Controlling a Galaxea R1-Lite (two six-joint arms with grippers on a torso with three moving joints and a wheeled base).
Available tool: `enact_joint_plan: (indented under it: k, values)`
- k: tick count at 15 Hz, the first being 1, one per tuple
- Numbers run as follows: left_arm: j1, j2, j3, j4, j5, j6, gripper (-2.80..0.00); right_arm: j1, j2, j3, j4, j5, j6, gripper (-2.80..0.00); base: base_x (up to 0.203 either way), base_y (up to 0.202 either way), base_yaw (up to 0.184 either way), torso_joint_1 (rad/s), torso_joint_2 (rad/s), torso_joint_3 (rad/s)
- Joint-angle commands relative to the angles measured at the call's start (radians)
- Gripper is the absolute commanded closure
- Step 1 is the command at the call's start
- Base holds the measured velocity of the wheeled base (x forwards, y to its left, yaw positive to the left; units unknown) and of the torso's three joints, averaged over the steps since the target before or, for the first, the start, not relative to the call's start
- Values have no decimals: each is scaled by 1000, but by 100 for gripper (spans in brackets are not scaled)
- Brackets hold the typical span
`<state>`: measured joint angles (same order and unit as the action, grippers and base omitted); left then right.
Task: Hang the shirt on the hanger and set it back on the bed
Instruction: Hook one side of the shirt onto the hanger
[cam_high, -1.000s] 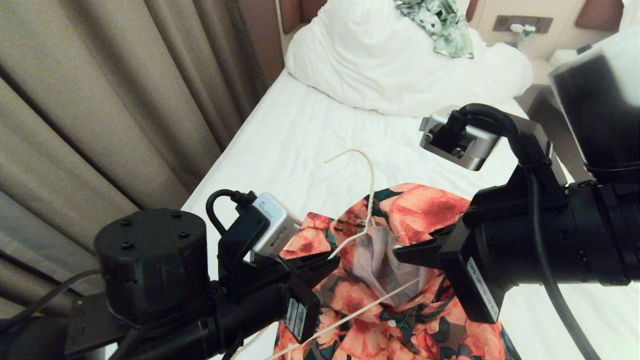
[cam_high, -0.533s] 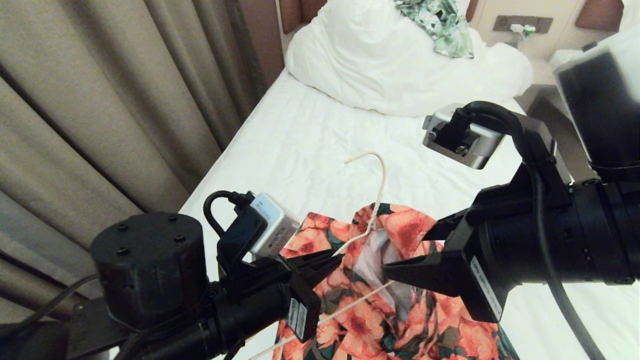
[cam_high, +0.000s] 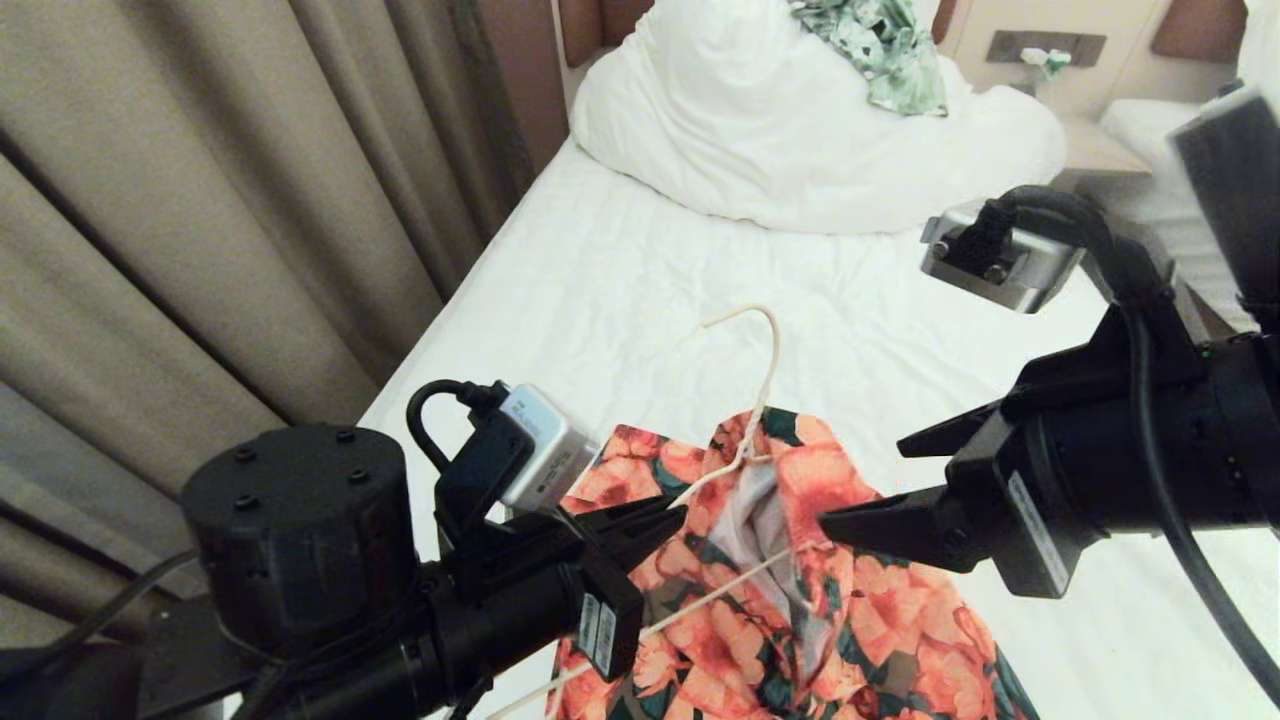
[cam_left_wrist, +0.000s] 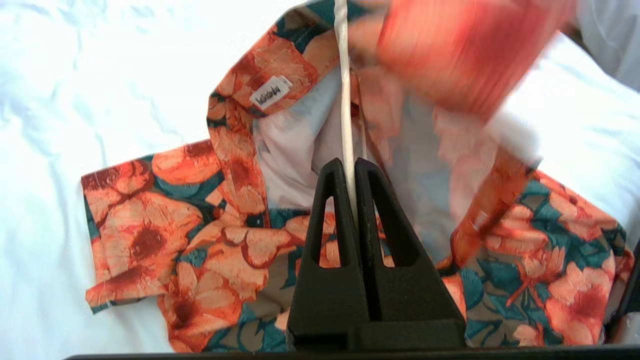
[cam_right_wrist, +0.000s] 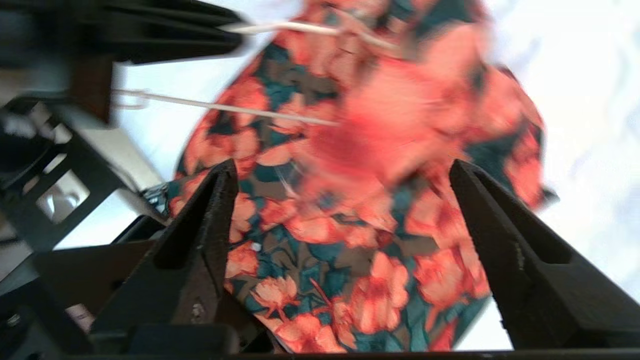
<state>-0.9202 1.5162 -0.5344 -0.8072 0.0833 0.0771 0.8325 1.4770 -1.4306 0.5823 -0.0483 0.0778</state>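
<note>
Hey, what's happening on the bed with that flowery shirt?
A two-armed robot is hanging the shirt on the hanger above the bed. Its left hand is clamped shut on the hanger's wire. Its right hand has just let go of the shirt's shoulder and pulled away open, so that side of the shirt has dropped.

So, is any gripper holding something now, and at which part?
The left gripper is shut on the hanger, gripping its thin wire on one sloping arm. The right gripper is open, holding nothing, beside the shirt.
</note>
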Motion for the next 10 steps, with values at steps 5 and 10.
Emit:
enact_joint_plan:
  k: [5,10]
  values:
    - [4,97,55,-199,-104,-109,0,-356,-9,-2,127,64,-126,0,0,0,0,0,0,0]
    - [24,217,129,-446,-175,-178,0,-476,85,-22,144,158,-228,0,0,0,0,0,0,0]
